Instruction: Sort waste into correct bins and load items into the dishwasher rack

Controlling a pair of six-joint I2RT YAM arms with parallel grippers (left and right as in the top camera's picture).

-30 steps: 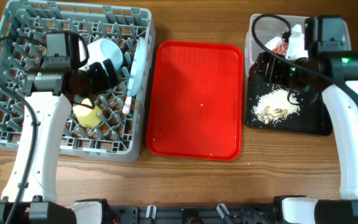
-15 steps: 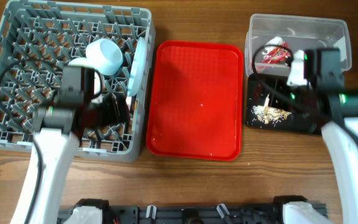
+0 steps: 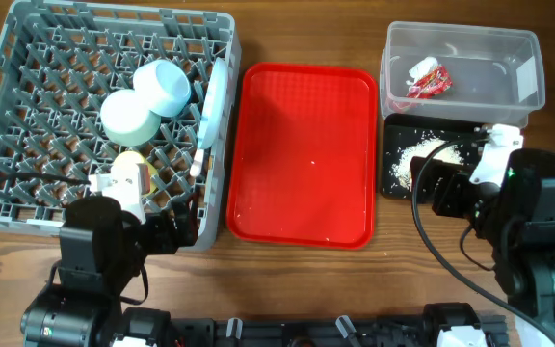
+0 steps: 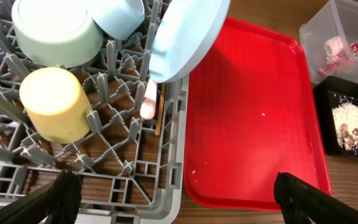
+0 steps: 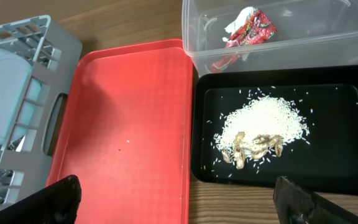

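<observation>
The grey dishwasher rack (image 3: 123, 12) at the left holds two pale blue bowls (image 3: 162, 87) (image 3: 126, 116), a yellow-green cup (image 3: 133, 173) and a plate (image 3: 216, 101) standing on edge. A white fork (image 4: 148, 102) and wooden chopsticks (image 4: 159, 118) lie by the plate. The red-and-white wrapper (image 3: 427, 77) lies in the clear tub (image 3: 509, 48). Whitish crumbs (image 3: 422, 154) lie in the black tray (image 3: 398, 183). My left gripper (image 4: 179, 199) is open and empty over the rack's front right corner. My right gripper (image 5: 179, 199) is open and empty, near the black tray's front edge.
A large red serving tray (image 3: 306, 154) lies between the rack and the bins, with a few tiny specks on it. Bare wooden table (image 3: 287, 280) runs along the front. Both arms are held up at the front edge.
Both arms have drawn back toward the table's front edge. The bowls and tub now show uncovered. Nothing is held.
</observation>
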